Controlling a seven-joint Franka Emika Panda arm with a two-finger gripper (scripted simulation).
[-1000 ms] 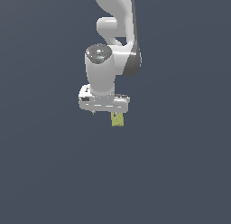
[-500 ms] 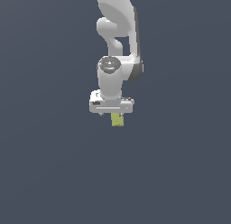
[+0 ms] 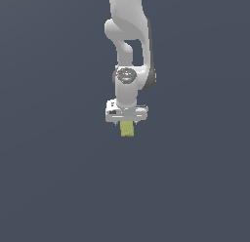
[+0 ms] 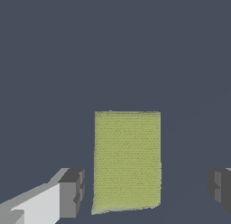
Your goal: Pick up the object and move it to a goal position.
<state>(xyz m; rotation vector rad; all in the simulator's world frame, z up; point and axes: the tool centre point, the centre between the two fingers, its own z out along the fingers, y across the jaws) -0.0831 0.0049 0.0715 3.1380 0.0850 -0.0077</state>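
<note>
Both the exterior and wrist views show the gripper (image 4: 144, 188) spread wide, both fingers (image 4: 72, 191) clear of the object (image 4: 127, 161).

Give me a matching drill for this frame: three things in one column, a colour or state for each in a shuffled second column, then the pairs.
Things:
1. block
2. gripper
3. arm

Colour or state:
A. white, reaching down from the top of the exterior view
B. open, one dark fingertip on each side of the block with a gap on both sides
C. yellow-green, faintly textured, lying between the fingertips

Pairs: 1-C, 2-B, 3-A
</note>
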